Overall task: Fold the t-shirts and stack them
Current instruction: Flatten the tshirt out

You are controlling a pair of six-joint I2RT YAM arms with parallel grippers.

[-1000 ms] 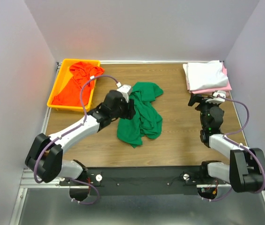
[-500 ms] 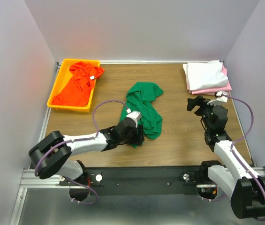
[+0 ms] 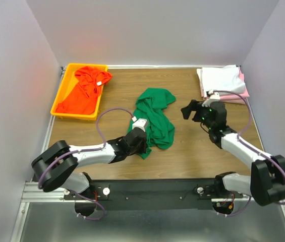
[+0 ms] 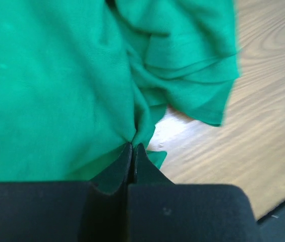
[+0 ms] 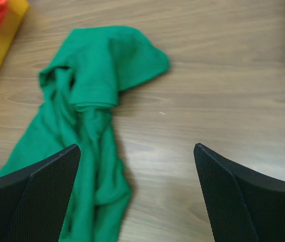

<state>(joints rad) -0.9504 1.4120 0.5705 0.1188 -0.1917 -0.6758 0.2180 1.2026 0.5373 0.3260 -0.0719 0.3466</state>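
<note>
Now pinches the near hem of the dark green t-shirt (image 3: pixel 155 118) in the left end effector (image 3: pixel 142 148), jaws pressed together on a small fold of cloth in the left wrist view. Sits much closer to the front edge of the counter (image 3: pixel 192 151) than a second ago, when placed over the shirt's middle. Leaves the green shirt crumpled and lying lengthways in the middle of the counter, not yet folded. Has swung the right end effector (image 3: pixel 188 110) in from the right edge toward the centre; holds it spread wide, gripping nothing, aimed at the shirt's far end and clear of the cloth. Suggests a two-armed spread coming up: near hem secured, far end yet to be taken. Shows the white t-shirt (image 3: pixel 220 79) folded on top of the pink t-shirt (image 3: pixel 234 99) at the far right corner, so two likely done. Leaves the orange-red t-shirt (image 3: pixel 81 91) bunched in the yellow tray (image 3: pixel 66 70) at the far left corner. Puts the task about halfway
</note>
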